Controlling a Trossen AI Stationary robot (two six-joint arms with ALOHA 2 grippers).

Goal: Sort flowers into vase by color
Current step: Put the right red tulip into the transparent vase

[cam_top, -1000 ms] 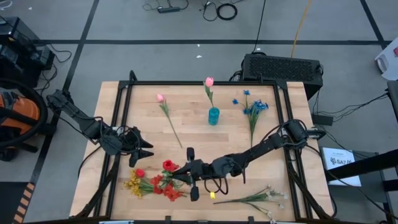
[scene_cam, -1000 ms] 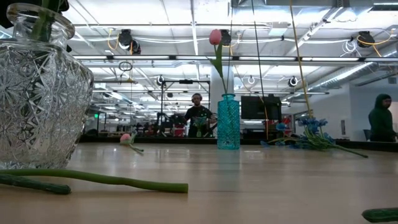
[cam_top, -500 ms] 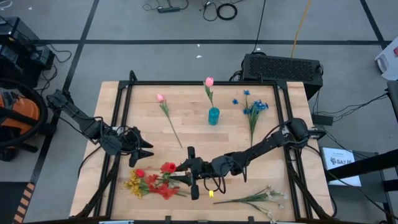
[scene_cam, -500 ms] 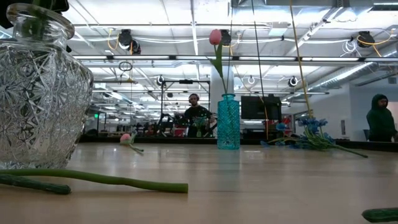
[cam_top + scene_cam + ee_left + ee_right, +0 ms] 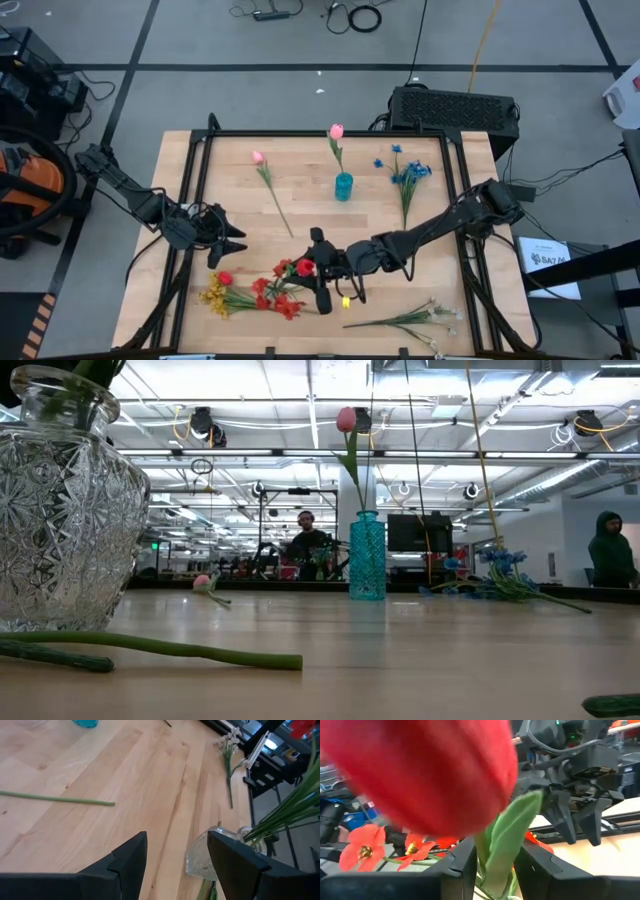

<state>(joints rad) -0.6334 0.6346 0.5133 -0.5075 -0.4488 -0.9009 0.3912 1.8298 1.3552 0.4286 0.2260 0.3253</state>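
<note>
My right gripper [image 5: 314, 277] reaches in from the table's right, above the clear cut-glass vase [image 5: 62, 500], and is closing on a red tulip [image 5: 305, 267]. Red clusters [image 5: 270, 296] spread out from that vase, with their stems [image 5: 280, 815] in its mouth, and a yellow bunch lies on the table beside it. A pink tulip [image 5: 336, 131] stands in the small teal vase [image 5: 343, 186]. Another pink tulip [image 5: 258, 158] lies flat on the wood. Blue sprays [image 5: 405, 172] and white blooms [image 5: 425, 317] also lie on the table. My left gripper [image 5: 232, 244] waits open at the left side. My right gripper has the red tulip's green stem and leaf [image 5: 496, 851] between its two part-open fingers [image 5: 457, 870], just below the bloom [image 5: 425, 775]. The tulip is lifted clear of the table, its bloom close above the fingers. Its lower stem is hidden by the gripper.
A black frame [image 5: 200, 170] runs along the table's sides. A loose green stem [image 5: 170, 648] lies in front of the glass vase. Bare wood [image 5: 380, 215] lies between the teal vase and my right arm. People stand in the room beyond the table [image 5: 610, 550].
My right gripper was shut, has since opened partway, and is now closing on the red tulip. In the low view a green stem still shows at the glass vase's mouth. The red clusters have shifted slightly.
</note>
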